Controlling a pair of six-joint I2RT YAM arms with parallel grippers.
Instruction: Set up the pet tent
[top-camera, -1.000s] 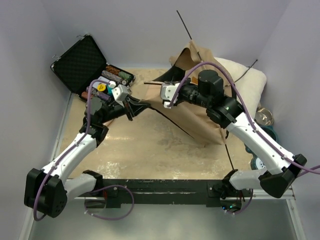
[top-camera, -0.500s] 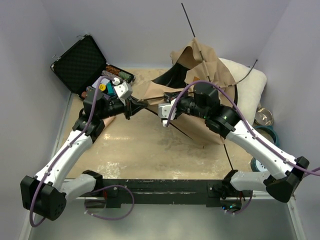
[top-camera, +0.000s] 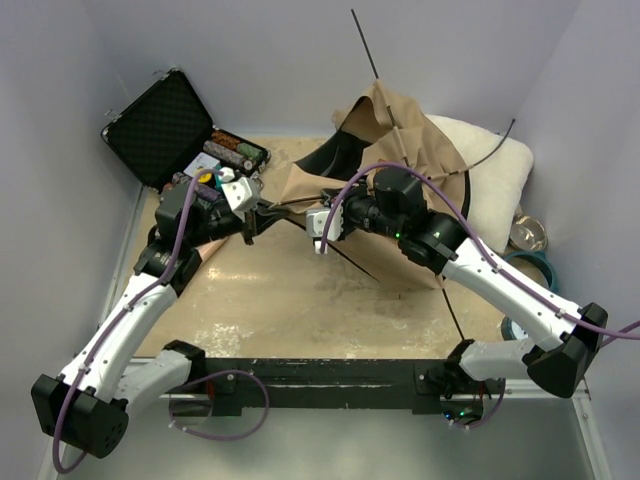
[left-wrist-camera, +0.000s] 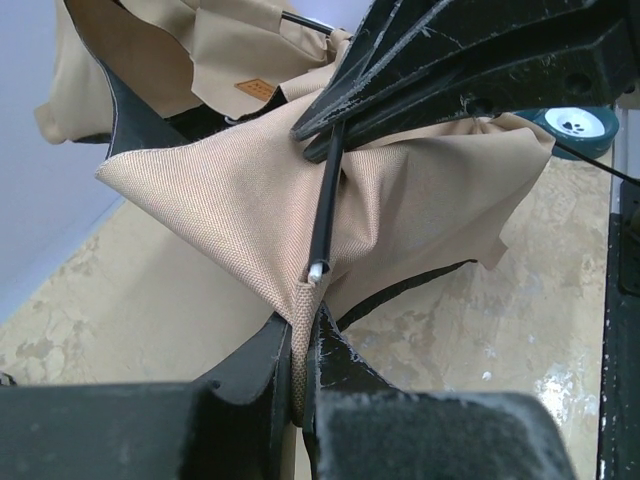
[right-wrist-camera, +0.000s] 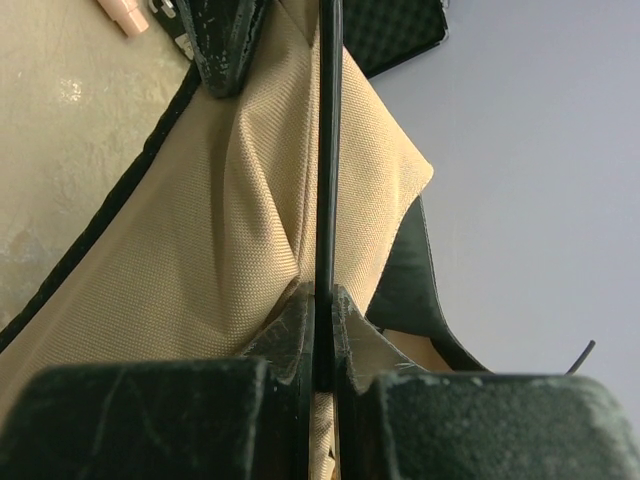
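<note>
One pet tent (top-camera: 405, 135), two poles (top-camera: 364, 40)

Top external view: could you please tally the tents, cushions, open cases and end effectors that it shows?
Tan fabric pet tent: 1
White fluffy cushion: 1
Open black foam-lined case: 1
Black two-finger end effectors: 2 (left end effector pinching tent fabric, right end effector gripping its thin black pole)
Total: 5

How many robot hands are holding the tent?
2. The left gripper pinches a tan corner of the tent. The right gripper, just opposite, clamps the tent's black pole.
</note>
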